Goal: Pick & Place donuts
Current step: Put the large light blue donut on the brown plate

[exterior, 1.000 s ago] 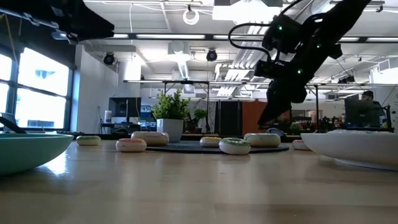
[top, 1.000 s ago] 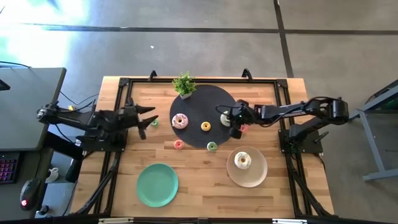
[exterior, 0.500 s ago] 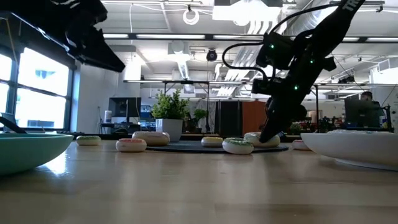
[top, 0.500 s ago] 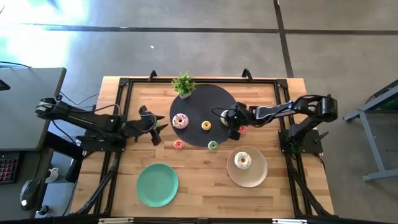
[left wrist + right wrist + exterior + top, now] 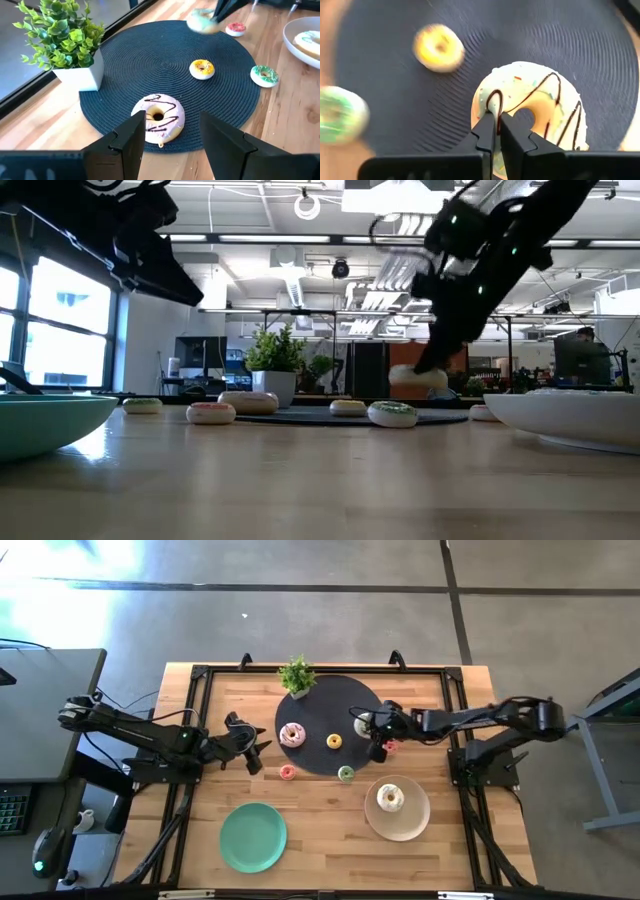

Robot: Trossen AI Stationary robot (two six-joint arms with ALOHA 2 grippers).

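Note:
My right gripper (image 5: 497,125) is shut on a white-green donut with dark drizzle (image 5: 540,107) and holds it above the round black mat (image 5: 320,705); the low view shows the donut (image 5: 418,377) off the mat. My left gripper (image 5: 172,145) stands open over the wood just left of the mat, facing a pink drizzled donut (image 5: 159,117) that lies flat near the mat's edge. A yellow mini donut (image 5: 333,741) also lies on the mat. A green mini (image 5: 346,773), a pink mini (image 5: 287,772) and a red mini (image 5: 392,746) lie at the mat's rim. My right gripper has the donut by its ring beside the hole (image 5: 487,102), between the two fingers, which come from above and point down. The fingertips hide how far in the ring reaches. The donut hangs clear of the mat under the fingers.
A beige plate (image 5: 412,822) at the near right carries one white donut (image 5: 390,798). A green plate (image 5: 253,837) sits near the front, left of it. A small potted plant (image 5: 296,675) stands on the mat's far edge. Black frame rails run along both table sides.
My right gripper has dipped to the white-green donut on the mat, taken hold of it and raised it clear of the mat. My left gripper has come down and moved a little toward the mat, still open.

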